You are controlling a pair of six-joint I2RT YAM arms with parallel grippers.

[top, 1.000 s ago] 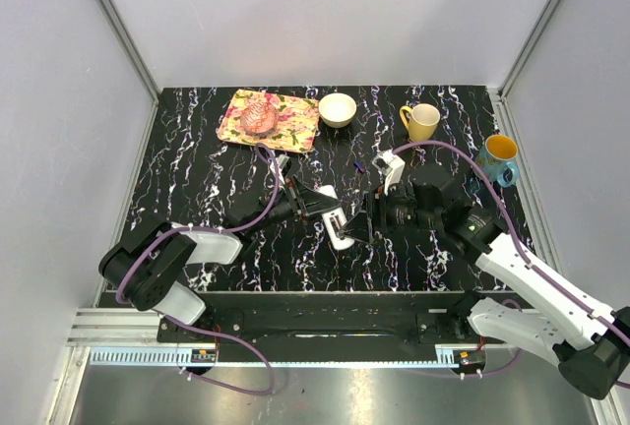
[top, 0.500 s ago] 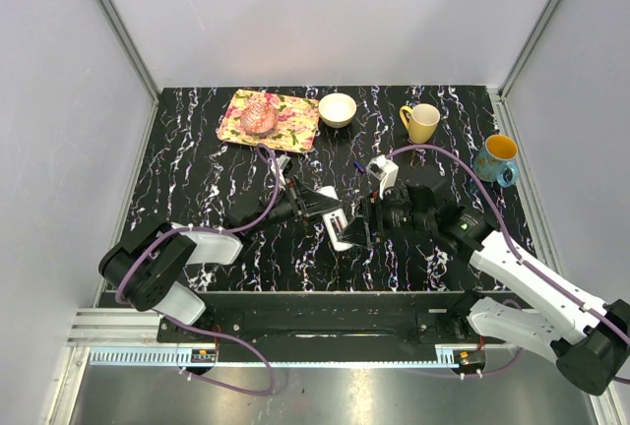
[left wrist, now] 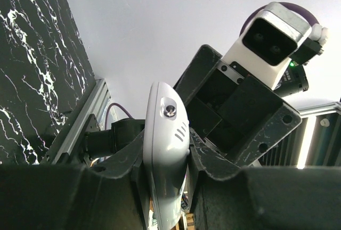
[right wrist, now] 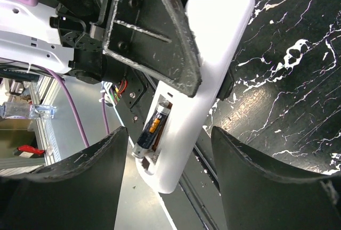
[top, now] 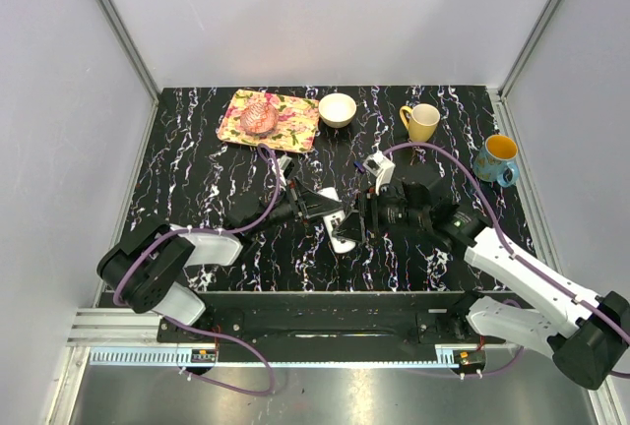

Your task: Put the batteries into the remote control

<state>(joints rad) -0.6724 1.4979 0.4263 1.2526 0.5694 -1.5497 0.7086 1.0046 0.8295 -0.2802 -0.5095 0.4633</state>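
Where the black, white-veined marble-pattern surface (top: 197, 179) fills the walled bay, its contents run as follows.

1. Left arm (top: 177, 253), black and white, reaching from the near left corner to mid-surface. Left fingers (left wrist: 96, 192) clamped on the sides of the remote.
2. Right arm (top: 522, 273), black and white, reaching in from the near right. Right fingers (right wrist: 80, 187) spread apart, one on each side of the remote's lower end, gripping nothing. Its white wrist camera housing (left wrist: 272, 30) sits close in front of the remote, facing it.
3. Floral rectangular tray (top: 290, 122), far left of centre, carrying a pink rounded object (top: 258, 116).
4. Blue ceramic mug with yellow inside (top: 497, 157), near the right wall.
5. Yellow ceramic mug (top: 421, 122), far edge, left of the blue one.
6. Small white round bowl (top: 338, 108), just beside the tray's right end.
7. Slim white plastic remote control (right wrist: 210, 75), lifted and tilted between the two arms at mid-surface. One black left finger covers the upper part of its open face; the recessed slot shows below.
8. Dark cylindrical battery with an orange band (right wrist: 153, 128), lying lengthwise in that slot.
9. Tiny dark slim cylinder (top: 356, 163), on the surface beyond the grippers, too small to identify.
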